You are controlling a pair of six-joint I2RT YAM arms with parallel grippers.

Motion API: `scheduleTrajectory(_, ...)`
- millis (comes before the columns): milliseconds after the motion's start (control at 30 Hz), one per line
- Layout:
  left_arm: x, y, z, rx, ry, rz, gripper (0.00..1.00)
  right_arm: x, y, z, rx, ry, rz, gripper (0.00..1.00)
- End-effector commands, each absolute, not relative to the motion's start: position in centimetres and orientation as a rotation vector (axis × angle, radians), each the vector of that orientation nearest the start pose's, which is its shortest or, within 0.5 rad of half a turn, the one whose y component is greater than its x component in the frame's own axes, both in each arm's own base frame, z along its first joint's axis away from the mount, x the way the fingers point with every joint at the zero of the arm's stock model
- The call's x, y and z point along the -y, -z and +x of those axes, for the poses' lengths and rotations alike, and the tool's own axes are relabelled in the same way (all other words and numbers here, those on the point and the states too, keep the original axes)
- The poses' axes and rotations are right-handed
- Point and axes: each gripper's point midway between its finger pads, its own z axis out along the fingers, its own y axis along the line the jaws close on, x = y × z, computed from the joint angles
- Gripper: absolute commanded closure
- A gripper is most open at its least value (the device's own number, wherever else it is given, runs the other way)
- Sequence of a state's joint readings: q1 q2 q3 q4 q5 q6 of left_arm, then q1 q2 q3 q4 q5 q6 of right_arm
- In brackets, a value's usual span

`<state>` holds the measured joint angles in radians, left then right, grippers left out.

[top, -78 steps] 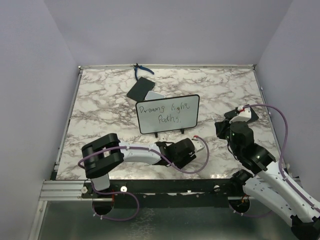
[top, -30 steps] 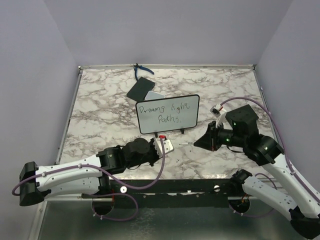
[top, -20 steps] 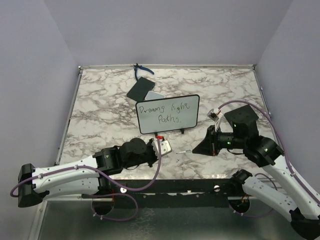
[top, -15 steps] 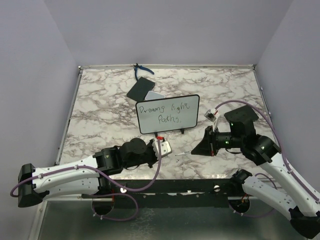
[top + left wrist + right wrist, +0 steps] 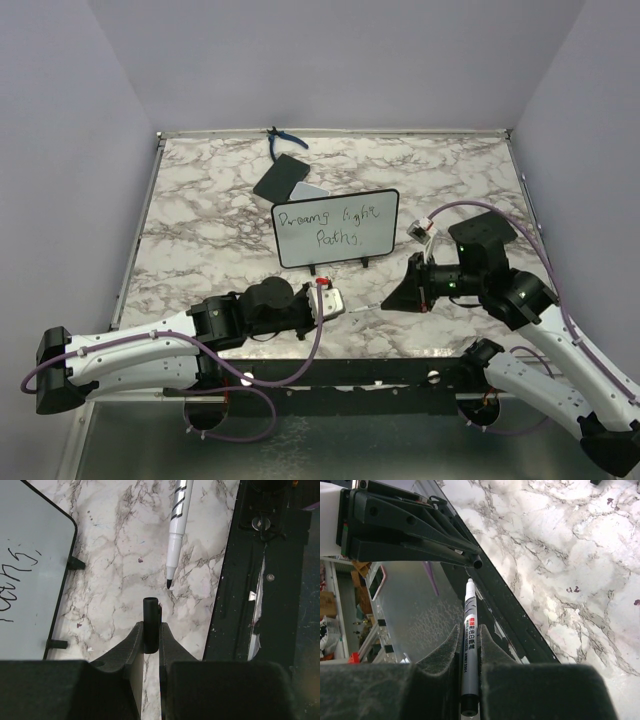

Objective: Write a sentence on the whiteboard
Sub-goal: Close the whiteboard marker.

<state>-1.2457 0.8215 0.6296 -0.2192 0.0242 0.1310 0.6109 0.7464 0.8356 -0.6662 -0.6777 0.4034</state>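
Roughly at the middle of the top view the whiteboard [image 5: 295, 252] stands on its two little feet on the marble tabletop [image 5: 200, 220]. Its face carries the sentence [image 5: 300, 217] in two lines of thin dark handwriting, reading roughly "Drawing light paths".

Below the board's lower edge the two arms meet. The left hand [image 5: 335, 302] reaches in from the lower left. In its wrist view this hand [image 5: 150, 639] has its fingers pinched tight around a short black cap [image 5: 150, 617], which stands up from between them with its open end toward the top of the frame.

The right hand [image 5: 397, 297] comes in from the right and is clamped on a white marker [image 5: 368, 307]. The marker points left toward the other hand.

From the right wrist view the marker's barrel [image 5: 468, 645] lies gripped between the closed fingers, its bare tip aimed at the cap's mouth [image 5: 477, 562]. The tip sits just short of the cap and a little to one side of it, not touching.

In the left wrist view the whiteboard's corner [image 5: 30, 535] fills the upper left.

Above the board in the top view lie a flat black rectangle [image 5: 280, 177] and a small pale pad [image 5: 312, 190] beside it. A blue-handled tool [image 5: 285, 140] lies at the far edge.
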Motion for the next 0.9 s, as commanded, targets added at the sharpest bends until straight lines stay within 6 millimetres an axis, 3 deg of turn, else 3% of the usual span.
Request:
scheduleTrajectory(0,29.13,-18.04,8.95,-1.547,0.777,1.361,1.00,-22.49,-23.07,10.16,-2.193,-1.322,-0.676,1.00)
scheduleTrajectory(867,29.50,-18.42,8.34,-1.516,0.806,1.382,1.00,-22.82,-22.48,10.48,-2.200,-1.327,-0.688,0.99)
